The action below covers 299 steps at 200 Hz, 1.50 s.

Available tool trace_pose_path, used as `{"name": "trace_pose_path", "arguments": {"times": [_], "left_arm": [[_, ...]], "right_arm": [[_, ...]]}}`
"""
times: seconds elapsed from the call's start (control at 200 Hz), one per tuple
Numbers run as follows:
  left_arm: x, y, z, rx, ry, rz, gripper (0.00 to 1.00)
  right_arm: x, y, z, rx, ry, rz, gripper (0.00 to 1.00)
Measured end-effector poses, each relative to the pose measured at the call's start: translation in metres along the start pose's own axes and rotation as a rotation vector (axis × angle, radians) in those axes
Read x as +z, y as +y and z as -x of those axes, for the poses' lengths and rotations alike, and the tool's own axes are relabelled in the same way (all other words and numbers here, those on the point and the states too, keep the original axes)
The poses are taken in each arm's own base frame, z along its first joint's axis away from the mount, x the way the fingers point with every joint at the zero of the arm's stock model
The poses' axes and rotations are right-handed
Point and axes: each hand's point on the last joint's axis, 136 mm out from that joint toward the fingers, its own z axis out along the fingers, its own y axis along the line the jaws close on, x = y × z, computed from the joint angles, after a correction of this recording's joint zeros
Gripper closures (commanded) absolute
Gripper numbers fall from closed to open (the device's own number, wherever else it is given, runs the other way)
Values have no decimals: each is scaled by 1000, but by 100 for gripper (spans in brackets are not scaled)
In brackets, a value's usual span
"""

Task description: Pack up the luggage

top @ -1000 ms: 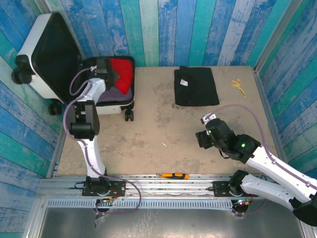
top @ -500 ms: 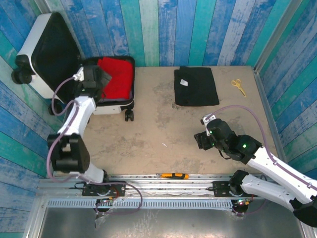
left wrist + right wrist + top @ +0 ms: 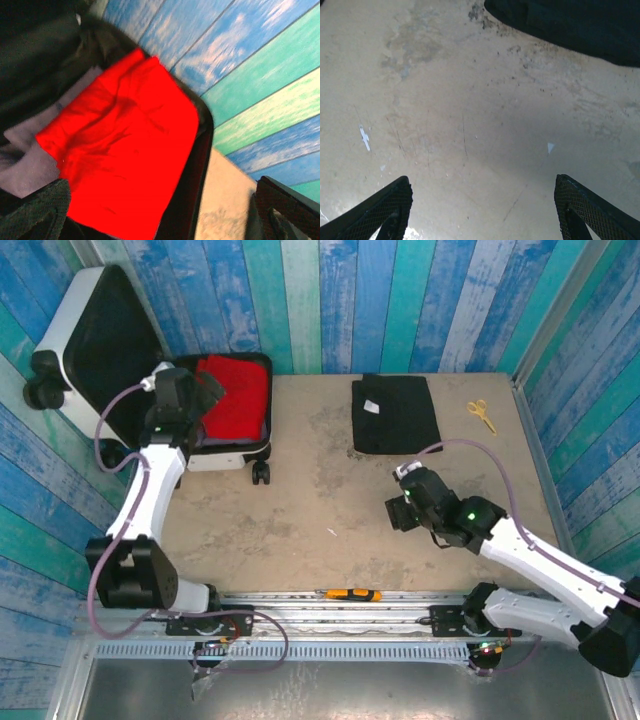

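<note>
The luggage [image 3: 225,457] lies open at the table's far left, its black-lined lid [image 3: 105,345] leaning against the wall. A red cloth [image 3: 238,398] lies spread in its base on top of a grey garment [image 3: 27,162]. My left gripper [image 3: 208,392] hovers open over the base's left side, holding nothing. In the left wrist view the red cloth [image 3: 130,150] lies flat inside the black rim [image 3: 200,165], and the left gripper [image 3: 160,220] is apart from it. My right gripper [image 3: 400,512] is open above bare table. A folded black garment [image 3: 395,415] lies beyond it.
Yellow scissors [image 3: 481,415] lie at the far right near the wall. An orange-and-black tool [image 3: 350,594] rests on the front rail. Blue plank walls close in the table on three sides. The black garment's edge [image 3: 570,25] shows ahead of the right gripper [image 3: 482,215].
My left gripper has opened and let go of the red cloth, which now lies spread in the luggage. The left arm has swung back to the left. The right arm has shifted slightly left.
</note>
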Motion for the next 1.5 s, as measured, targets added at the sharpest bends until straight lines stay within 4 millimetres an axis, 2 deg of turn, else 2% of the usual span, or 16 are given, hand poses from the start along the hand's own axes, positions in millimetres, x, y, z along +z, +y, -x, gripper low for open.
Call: {"name": "trace_pose_path", "arguments": {"times": [0.14, 0.275, 0.376, 0.456, 0.606, 0.716, 0.791, 0.866, 0.966, 1.006, 1.102, 1.177, 1.257, 1.357, 1.497], "left_arm": [[53, 23, -41, 30, 167, 103, 0], [85, 45, -69, 34, 274, 178, 0], [96, 66, -81, 22, 323, 229, 0], [101, 78, -83, 10, 345, 260, 0], [102, 83, -70, -6, 324, 271, 1], [99, 85, -68, -9, 298, 258, 2], [85, 84, -70, -7, 277, 230, 3], [59, 73, -61, -5, 232, 172, 3], [13, 42, -32, 14, 122, 48, 4], [-11, 23, -21, 32, 66, -20, 5], [-66, -15, -16, 78, -22, -177, 5], [-105, -35, -33, 101, -41, -302, 6], [-133, -39, -61, 102, -28, -397, 7], [-148, -31, -103, 77, 30, -466, 7], [-151, -14, -153, 40, 131, -492, 6]], "right_arm": [[4, 7, 19, -4, -24, 16, 26], [9, 6, 29, 6, -33, 3, 24], [18, -10, 28, 46, -5, -41, 24], [27, -29, 31, 100, 19, -77, 24], [38, -57, 44, 199, 39, -90, 23], [47, -62, 63, 222, 41, -64, 21], [58, -61, 79, 212, 53, -39, 20], [74, -58, 92, 179, 79, -16, 19], [96, -56, 103, 114, 111, -6, 18], [106, -56, 102, 82, 127, -5, 17], [122, -56, 96, 7, 170, -4, 14], [134, -57, 90, -54, 206, -10, 14], [145, -61, 84, -110, 244, -15, 12], [157, -69, 72, -167, 291, -22, 12], [172, -84, 60, -201, 336, -61, 12]]}}
